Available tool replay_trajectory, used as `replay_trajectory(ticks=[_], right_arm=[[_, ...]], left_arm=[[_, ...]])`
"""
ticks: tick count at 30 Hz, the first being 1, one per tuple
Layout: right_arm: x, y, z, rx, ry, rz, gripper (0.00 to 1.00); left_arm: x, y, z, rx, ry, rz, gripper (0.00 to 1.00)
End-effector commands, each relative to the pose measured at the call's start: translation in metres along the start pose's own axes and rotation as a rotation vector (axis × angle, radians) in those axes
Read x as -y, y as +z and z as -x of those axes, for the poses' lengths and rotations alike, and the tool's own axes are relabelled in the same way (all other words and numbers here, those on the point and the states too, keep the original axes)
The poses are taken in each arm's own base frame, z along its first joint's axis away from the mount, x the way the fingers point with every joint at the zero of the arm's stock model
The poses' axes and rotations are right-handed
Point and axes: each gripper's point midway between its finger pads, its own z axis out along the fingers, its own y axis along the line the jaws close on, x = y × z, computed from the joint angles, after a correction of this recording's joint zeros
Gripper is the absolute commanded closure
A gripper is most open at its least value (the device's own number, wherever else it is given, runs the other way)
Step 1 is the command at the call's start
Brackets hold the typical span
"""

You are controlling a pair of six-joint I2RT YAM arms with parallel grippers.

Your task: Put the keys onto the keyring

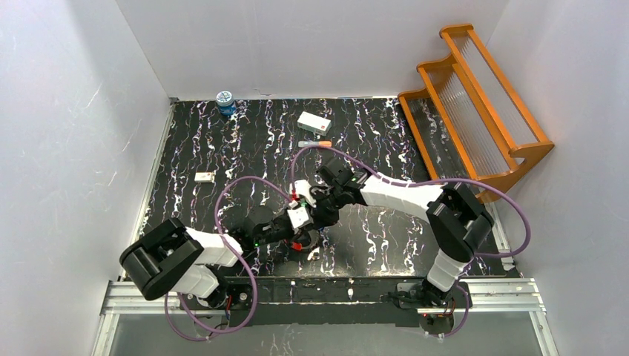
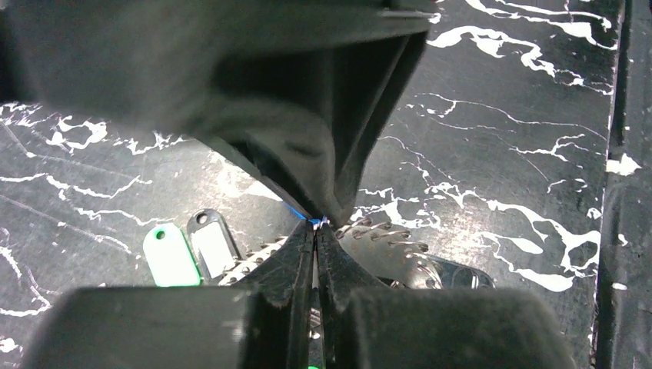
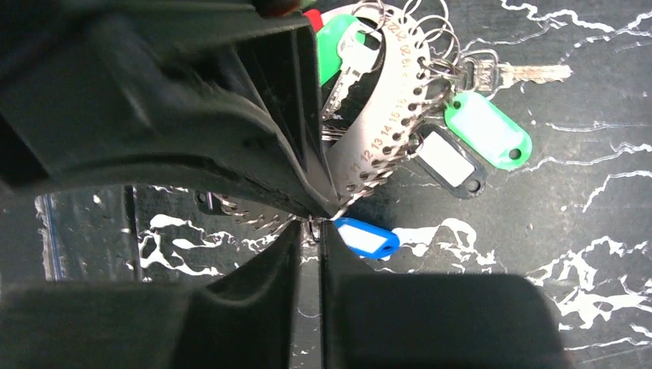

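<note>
While reaching in from the near-left corner, running the left arm [image 1: 215, 248] low and nearly level across the table [image 1: 371, 237] toward its middle. Pressing the left gripper [image 2: 317, 231] fully closed, fingers flat against each other, tips pointing at the other gripper's tips and almost meeting them; not possible to tell whether anything thin is being pinched. Lying on the table right at that meeting point: the keyring [image 3: 377, 131], a curled metal band with holes, with keys [image 3: 530, 73] and tags clustered along it, a blue tag [image 3: 367, 238] just beside the fingertips, a black tag [image 3: 450, 157] and a green tag [image 3: 488, 131] farther out. Coming from the near-right corner, lifting the right arm [image 1: 400, 194] to a high elbow, then folding it leftward and down. Holding the right gripper [image 3: 310, 238] slightly open, showing a narrow gap, its hold likewise impossible to tell.
</note>
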Motion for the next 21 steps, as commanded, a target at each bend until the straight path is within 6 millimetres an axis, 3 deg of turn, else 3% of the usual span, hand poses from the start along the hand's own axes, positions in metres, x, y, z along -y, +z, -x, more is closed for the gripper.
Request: replay_trajectory(ticks=[1, 4, 7, 16, 21], right_arm=[[0.012, -0.024, 0.032, 0.193, -0.023, -0.04, 0.68], [0.014, -0.043, 0.042, 0.312, -0.035, -0.048, 0.51], [0.012, -0.057, 0.048, 0.419, -0.059, -0.037, 0.45], [-0.014, -0.068, 0.057, 0.581, -0.154, 0.115, 0.47], [-0.017, -0.066, 0.06, 0.618, -0.176, 0.14, 0.57]], left_arm=[[-0.007, -0.007, 0.024, 0.09, -0.031, 0.061, 1.0], [-0.012, -0.016, 0.031, 0.146, -0.07, 0.118, 1.0], [-0.018, -0.027, 0.041, 0.223, -0.105, 0.182, 1.0], [-0.015, -0.04, 0.074, 0.385, -0.118, 0.18, 1.0], [-0.014, -0.04, 0.081, 0.408, -0.111, 0.167, 1.0]])
